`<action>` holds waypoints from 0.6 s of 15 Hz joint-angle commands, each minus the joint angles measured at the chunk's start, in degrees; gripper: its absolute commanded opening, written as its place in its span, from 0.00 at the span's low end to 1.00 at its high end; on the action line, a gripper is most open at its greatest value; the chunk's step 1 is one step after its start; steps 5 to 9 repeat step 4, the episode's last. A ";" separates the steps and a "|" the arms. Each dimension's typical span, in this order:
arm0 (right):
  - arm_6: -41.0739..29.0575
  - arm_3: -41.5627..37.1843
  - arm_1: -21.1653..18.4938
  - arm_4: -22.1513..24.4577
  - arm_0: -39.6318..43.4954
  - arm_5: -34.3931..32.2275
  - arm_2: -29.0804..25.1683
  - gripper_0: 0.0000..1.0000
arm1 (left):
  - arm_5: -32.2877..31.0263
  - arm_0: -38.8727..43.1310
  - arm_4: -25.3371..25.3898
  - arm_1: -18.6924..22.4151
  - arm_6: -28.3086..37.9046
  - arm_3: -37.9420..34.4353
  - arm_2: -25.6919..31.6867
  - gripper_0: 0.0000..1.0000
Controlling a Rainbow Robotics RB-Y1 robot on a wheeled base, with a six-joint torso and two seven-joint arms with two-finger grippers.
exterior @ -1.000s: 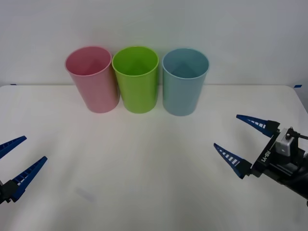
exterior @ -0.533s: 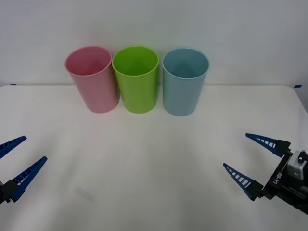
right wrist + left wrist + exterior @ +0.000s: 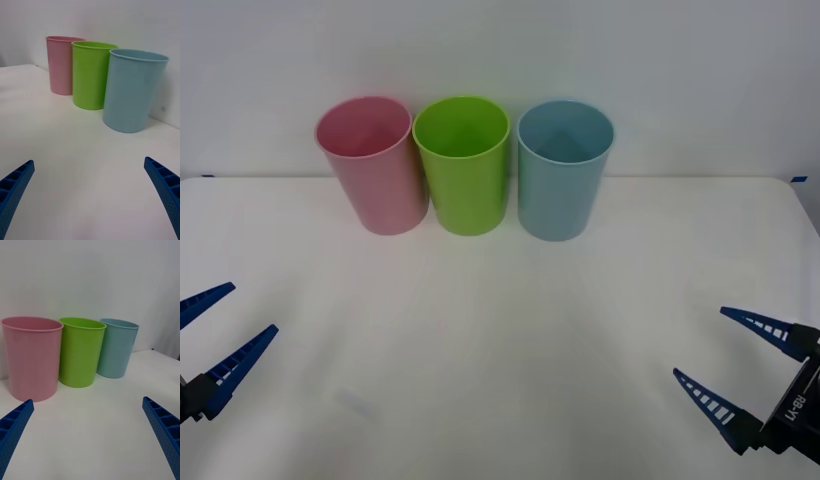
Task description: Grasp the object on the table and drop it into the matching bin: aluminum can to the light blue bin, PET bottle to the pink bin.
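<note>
Along the upper middle of the front view, three tall cups stand in a row at the far edge of the white worktop: the pink bin on the left, a lime green bin in the centre and the light blue bin on the right. Pink and green look to be touching at their rims, while a narrow gap separates green from blue. All three are upright with open mouths. What lies inside them cannot be told.

At the lower left edge of the frame the left pincer hangs well above the worktop, its blue ribbed fingers spread wide with nothing between them. At the lower right corner the right pincer sits likewise, fingers wide apart and empty, well apart from the bins. In the right wrist view the blue bin stands nearest, with the other two behind it.
</note>
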 commanded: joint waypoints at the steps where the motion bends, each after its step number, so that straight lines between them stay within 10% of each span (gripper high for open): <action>1: 0.07 0.00 0.00 -0.03 0.34 -0.10 -0.08 1.00 | 0.00 0.00 0.00 0.00 0.00 0.00 0.00 1.00; 9: 0.07 0.00 0.00 0.06 0.61 -0.01 0.01 1.00 | 0.00 0.00 0.00 0.00 0.00 0.00 0.00 1.00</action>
